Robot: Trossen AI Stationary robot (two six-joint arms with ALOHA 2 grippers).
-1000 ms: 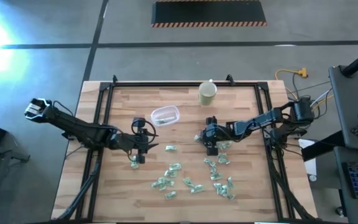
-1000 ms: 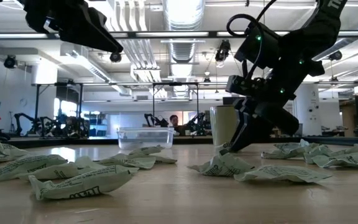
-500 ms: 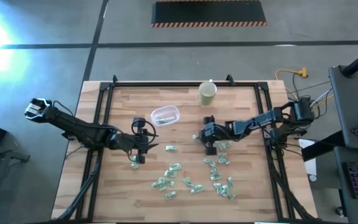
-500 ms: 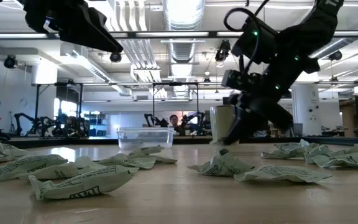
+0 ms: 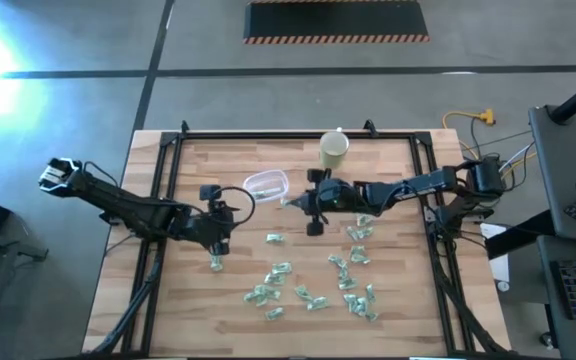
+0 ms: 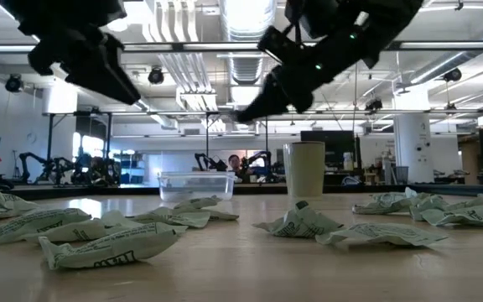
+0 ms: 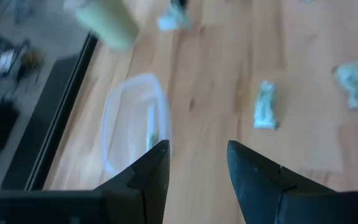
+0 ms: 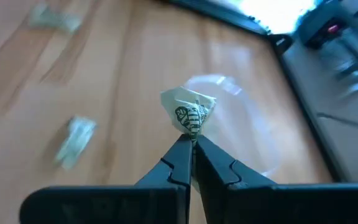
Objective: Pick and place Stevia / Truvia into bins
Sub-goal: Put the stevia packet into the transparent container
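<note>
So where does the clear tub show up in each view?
High: tub at centre, just left of the right claw.
Low: left of centre, left of the cup.
Left wrist: beside the cup, beyond the fingers.
Right wrist: behind the held sachet.
Shared landmark: the cup.

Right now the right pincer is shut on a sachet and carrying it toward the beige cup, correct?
Not the cup. The right wrist view shows the right pincer shut on a sachet and heading for the clear tub.
</note>
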